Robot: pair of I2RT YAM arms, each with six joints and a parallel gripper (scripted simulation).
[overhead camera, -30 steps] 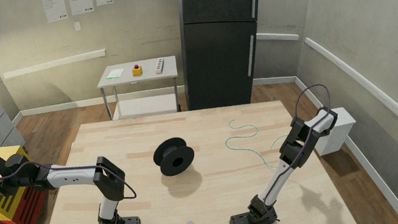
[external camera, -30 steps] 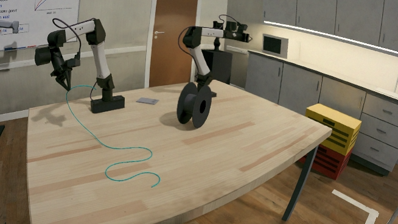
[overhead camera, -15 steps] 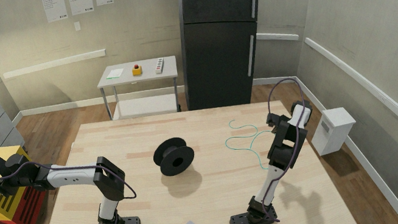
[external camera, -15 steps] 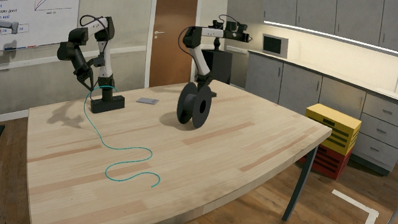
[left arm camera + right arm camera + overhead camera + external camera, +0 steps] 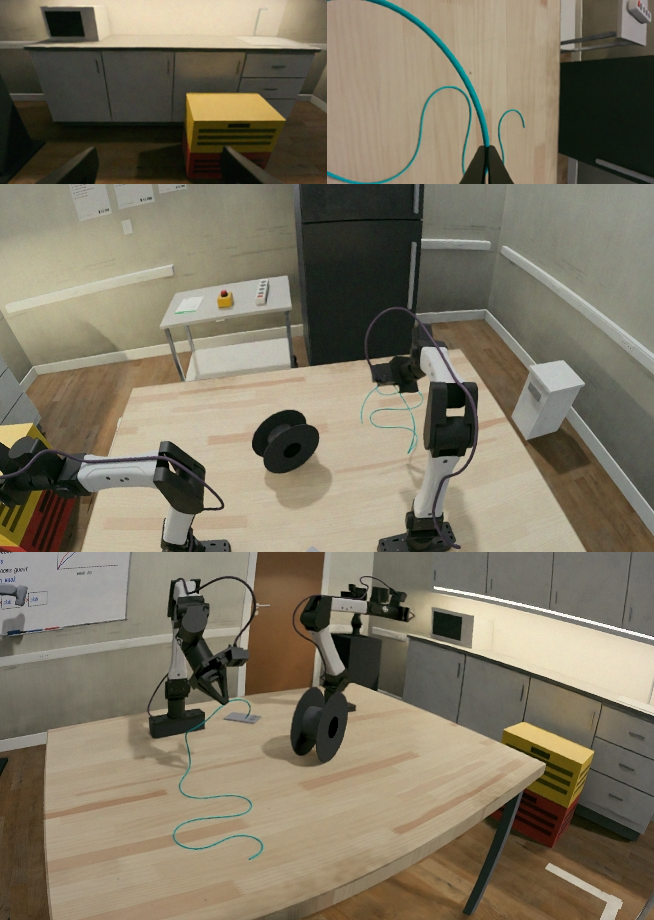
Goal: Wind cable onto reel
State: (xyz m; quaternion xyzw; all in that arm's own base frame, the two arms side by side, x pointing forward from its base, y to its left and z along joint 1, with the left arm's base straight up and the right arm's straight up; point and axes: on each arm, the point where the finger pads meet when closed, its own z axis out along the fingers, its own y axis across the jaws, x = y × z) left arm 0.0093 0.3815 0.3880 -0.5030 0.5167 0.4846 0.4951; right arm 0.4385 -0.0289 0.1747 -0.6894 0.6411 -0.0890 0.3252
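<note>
The black reel (image 5: 306,436) (image 5: 325,747) stands upright on its flange rims on the table (image 5: 205,494) (image 5: 360,812), its hub bare. The teal cable (image 5: 392,427) (image 5: 251,806) (image 5: 469,84) lies in bends on the table, away from the reel. My right gripper (image 5: 225,702) (image 5: 486,154) is shut on the cable and holds it above the table away from my right arm's base; a short tail arcs from the fingertips. My left gripper (image 5: 412,614) (image 5: 159,154) is open and empty, raised and pointing away from the table, far from reel and cable.
A flat grey plate (image 5: 313,549) (image 5: 242,717) lies on the table between the arm bases. The right arm's base (image 5: 176,723) stands near the cable. Yellow and red crates (image 5: 547,762) (image 5: 232,108) stand on the floor beyond the table, below the left gripper's side.
</note>
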